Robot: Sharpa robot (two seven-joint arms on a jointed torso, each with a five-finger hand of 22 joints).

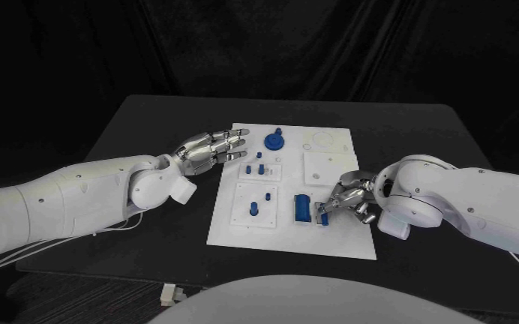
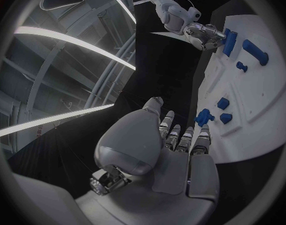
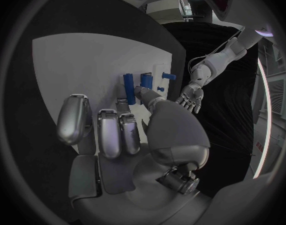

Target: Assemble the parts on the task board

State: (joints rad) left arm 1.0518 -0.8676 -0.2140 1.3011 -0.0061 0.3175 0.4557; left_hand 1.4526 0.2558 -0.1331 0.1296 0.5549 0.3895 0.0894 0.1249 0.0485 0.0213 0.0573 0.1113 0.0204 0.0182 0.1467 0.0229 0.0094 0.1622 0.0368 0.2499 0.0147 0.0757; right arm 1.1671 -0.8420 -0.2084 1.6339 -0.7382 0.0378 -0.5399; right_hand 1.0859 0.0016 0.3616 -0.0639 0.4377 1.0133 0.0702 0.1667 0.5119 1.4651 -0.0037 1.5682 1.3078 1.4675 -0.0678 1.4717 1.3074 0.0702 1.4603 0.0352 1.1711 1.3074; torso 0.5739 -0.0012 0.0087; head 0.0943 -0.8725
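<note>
Roughly midway: right hand (image 1: 348,202) is pinching a blue block (image 1: 323,217) at the task board (image 1: 335,245)'s near edge, left hand (image 1: 208,149) is hovering beside it with fingers apart, holding nothing, several parts still loose.

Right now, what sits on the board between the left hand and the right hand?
In the head view, small blue pegs stand on the task board between the left hand and right hand.

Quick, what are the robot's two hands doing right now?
Left hand: open, holding nothing, beside the white task board.
Right hand: holding a small blue block.
</note>
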